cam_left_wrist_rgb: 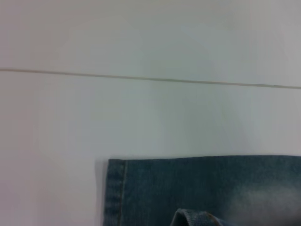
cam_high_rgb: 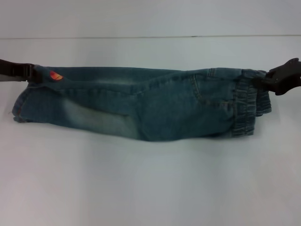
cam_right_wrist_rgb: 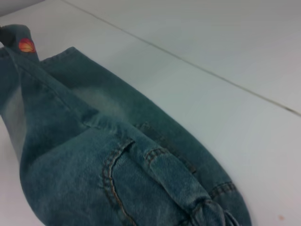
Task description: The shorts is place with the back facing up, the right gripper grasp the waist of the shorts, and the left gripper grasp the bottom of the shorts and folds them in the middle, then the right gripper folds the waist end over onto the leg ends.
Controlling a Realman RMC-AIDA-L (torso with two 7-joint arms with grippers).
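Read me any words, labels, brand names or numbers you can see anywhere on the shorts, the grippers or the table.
None: no readable text in any view.
The shorts carry only a small orange-red embroidered patch near the hem end, too small to show any lettering.
The left gripper at the hem end and the right gripper at the waist show no legible label.
The white table has no markings.

Two black claws, mine, one at each side.

My left black two-fingered metal claw [cam_high_rgb: 26, 71] shows as a dark, glossy bar with a ribbed joint near its tip. My right black metal claw [cam_high_rgb: 275, 81] is chunkier and angular, with stepped, notched edges and a matte finish.
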